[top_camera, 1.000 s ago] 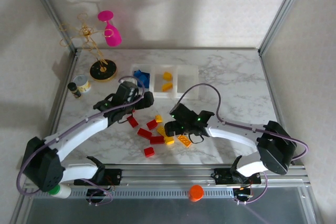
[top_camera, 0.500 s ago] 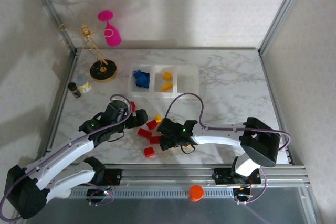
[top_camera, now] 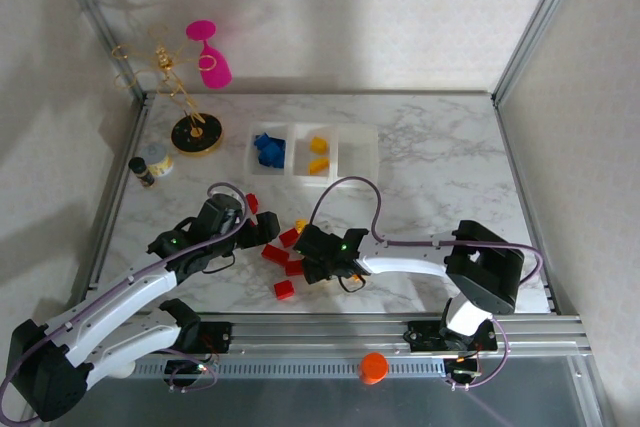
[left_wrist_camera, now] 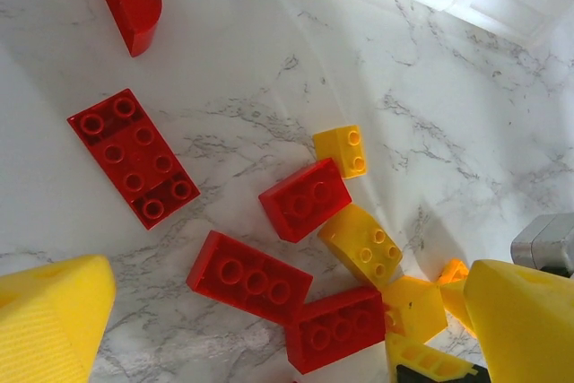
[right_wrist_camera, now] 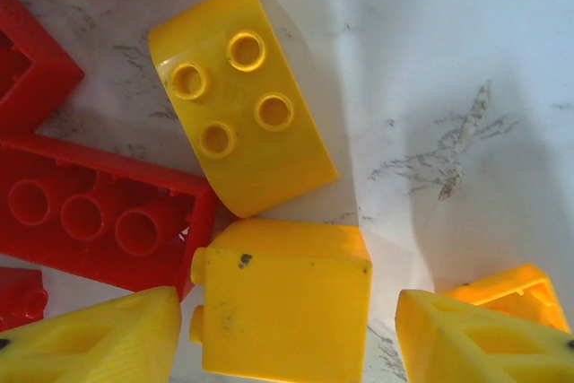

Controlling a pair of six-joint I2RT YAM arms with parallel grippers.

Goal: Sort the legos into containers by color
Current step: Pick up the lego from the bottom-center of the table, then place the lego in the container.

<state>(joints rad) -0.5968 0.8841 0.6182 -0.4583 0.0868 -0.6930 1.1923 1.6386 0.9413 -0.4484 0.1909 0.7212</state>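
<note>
Right tool (right_wrist_camera: 287, 347) is down in the loose pile of red and yellow studded plastic bricks (top_camera: 290, 257) at mid-desk. Its jaws are apart and bracket a square yellow brick (right_wrist_camera: 282, 298) lying on its side. There's a thin gap at the right finger and the left one is almost on the studs, so it's not clamped as far as I can see. Step in hand, I'd say: picking a yellow piece for the yellow bin. A rounded yellow four-stud brick (right_wrist_camera: 242, 132) sits just beyond it and a long red brick (right_wrist_camera: 99, 221) just beside its left corner. Left tool (left_wrist_camera: 287, 311) hovers over the red pieces, jaws wide apart, holding nothing; a flat red eight-stud brick (left_wrist_camera: 134, 157) lies a little apart there. The row of three translucent white bins (top_camera: 356, 152) is at the far side of the white marble desk (top_camera: 440, 177): blue bricks (top_camera: 267, 149) in the left bin, yellow bricks (top_camera: 318, 155) in the middle, right bin looks unfilled. Next move calls for a squeeze square on the brick's faces without dragging the red neighbour, a straight lift, then a carry to the middle bin. Reds presumably go right.
</note>
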